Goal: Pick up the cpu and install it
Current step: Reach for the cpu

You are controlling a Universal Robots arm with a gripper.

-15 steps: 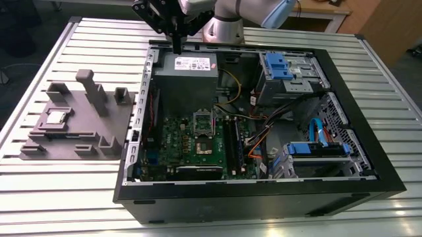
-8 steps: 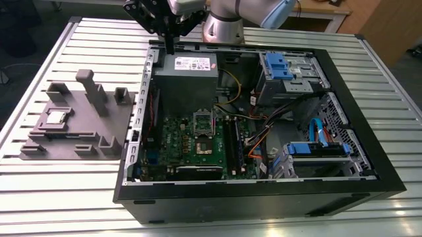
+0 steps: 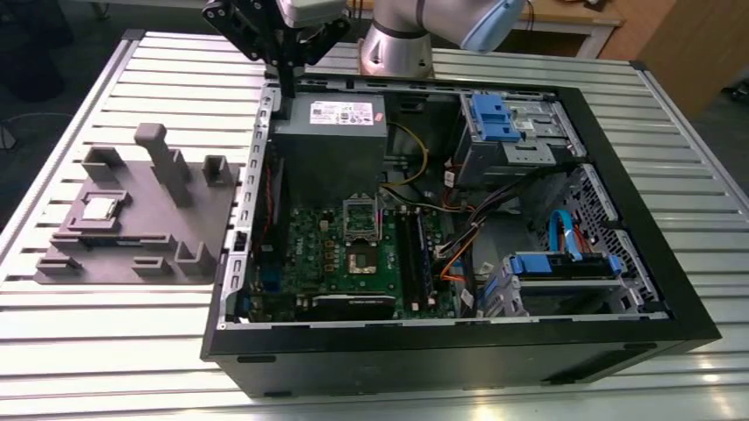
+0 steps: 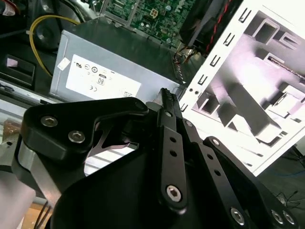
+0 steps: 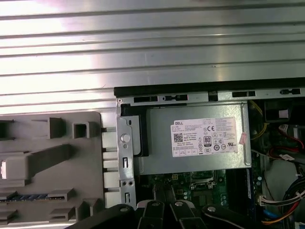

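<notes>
The cpu [image 3: 100, 208] is a small silvery square lying flat in a recess of the grey fixture [image 3: 153, 232] on the exterior view's left, outside the case. My gripper [image 3: 287, 81] hangs well above the case's rear corner nearest the fixture, far from the cpu, and its black fingers are shut with nothing between them. In both wrist views the fingertips [image 4: 166, 95] [image 5: 164, 192] meet over the edge of the power supply. Inside the open case, the dark socket [image 3: 360, 235] sits on the green motherboard [image 3: 339, 263] with its metal frame.
The black computer case [image 3: 468, 342] lies open on a slatted metal table [image 3: 129, 351]. A grey power supply [image 3: 331, 132] [image 5: 200, 138] with a white label fills the corner below my gripper. Blue drive bays [image 3: 503, 123], loose cables [image 3: 468, 228] and tall fixture posts [image 3: 158, 158] stand nearby.
</notes>
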